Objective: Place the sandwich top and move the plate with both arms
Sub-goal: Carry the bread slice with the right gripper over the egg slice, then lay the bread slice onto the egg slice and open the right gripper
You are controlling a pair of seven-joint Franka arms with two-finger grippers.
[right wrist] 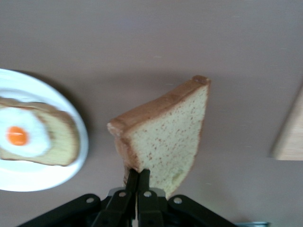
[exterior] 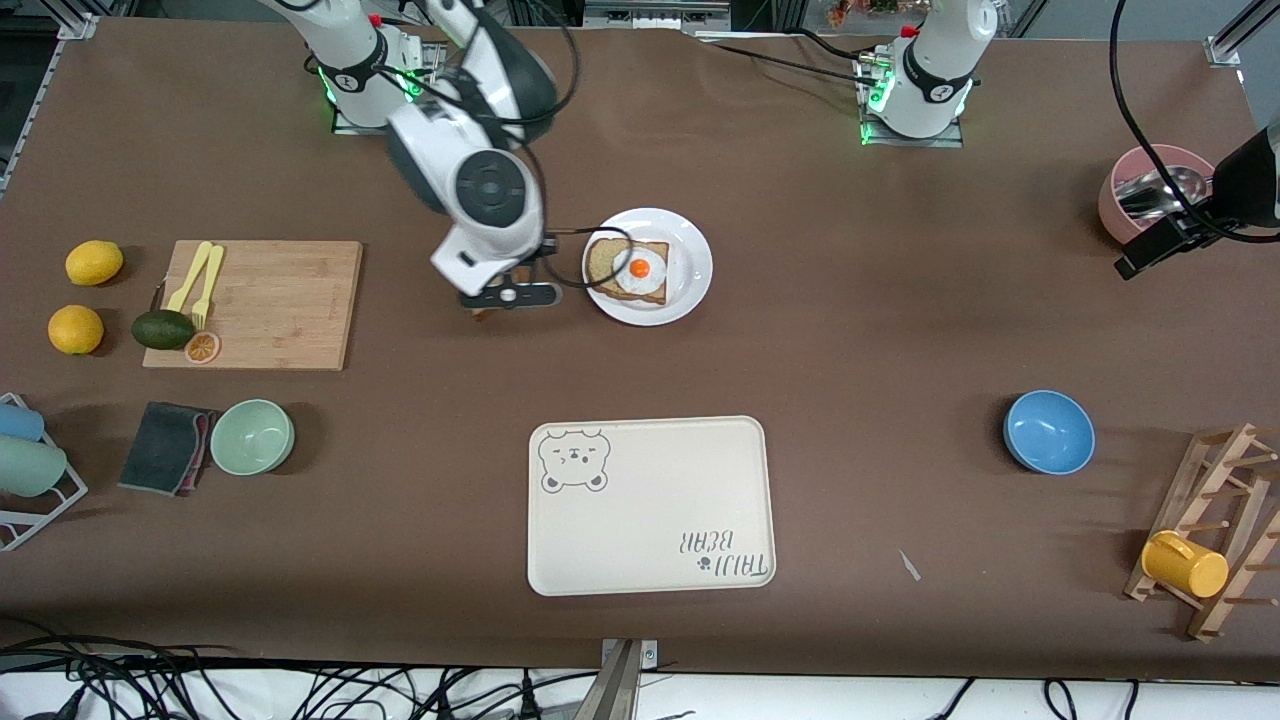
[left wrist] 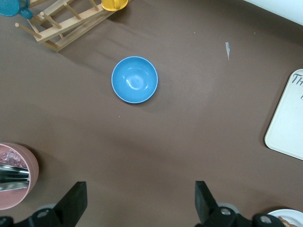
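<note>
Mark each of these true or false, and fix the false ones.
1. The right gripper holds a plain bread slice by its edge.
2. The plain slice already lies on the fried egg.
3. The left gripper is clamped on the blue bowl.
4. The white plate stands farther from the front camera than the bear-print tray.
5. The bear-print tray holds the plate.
1. True: the right gripper is shut on the sandwich top.
2. False: it hangs in the air beside the plate; the fried egg lies uncovered.
3. False: the left gripper is open, up in the air over bare table, apart from the blue bowl.
4. True.
5. False: the bear-print tray holds nothing.
</note>
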